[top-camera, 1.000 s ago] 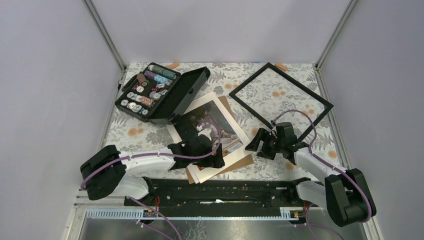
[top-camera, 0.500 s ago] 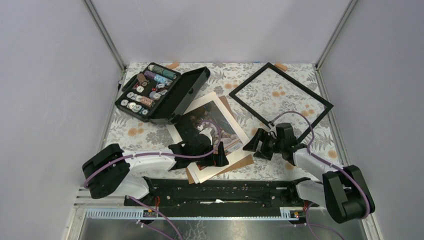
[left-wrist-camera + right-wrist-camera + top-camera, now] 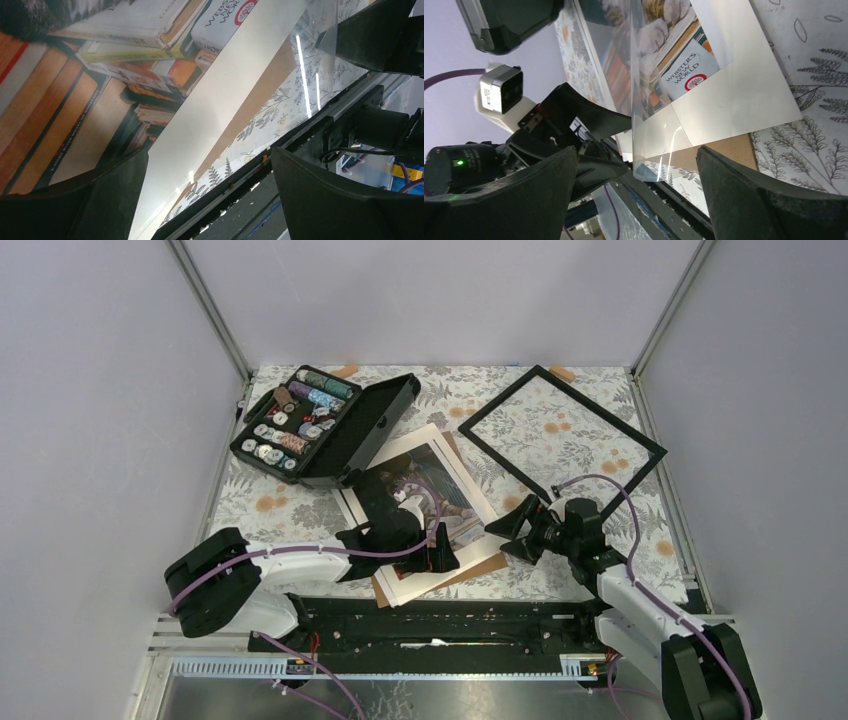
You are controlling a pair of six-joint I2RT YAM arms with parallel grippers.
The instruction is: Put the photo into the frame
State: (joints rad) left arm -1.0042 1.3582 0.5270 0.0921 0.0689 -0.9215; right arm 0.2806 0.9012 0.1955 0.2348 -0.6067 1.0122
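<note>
— At 1 o'clock from photo [image 3: 450, 480], frame [image 3: 505, 398] lies flat; left gripper [image 3: 209, 152] spread wide over photo's 6 o'clock corner, right gripper [image 3: 636, 150] wide at its 4 o'clock.
— Paper's likely light, floppy, creases. Pinch white border, not print.

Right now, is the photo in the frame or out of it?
Out. The photo lies on the brown board; the frame lies apart, only floral tablecloth showing inside it.
</note>
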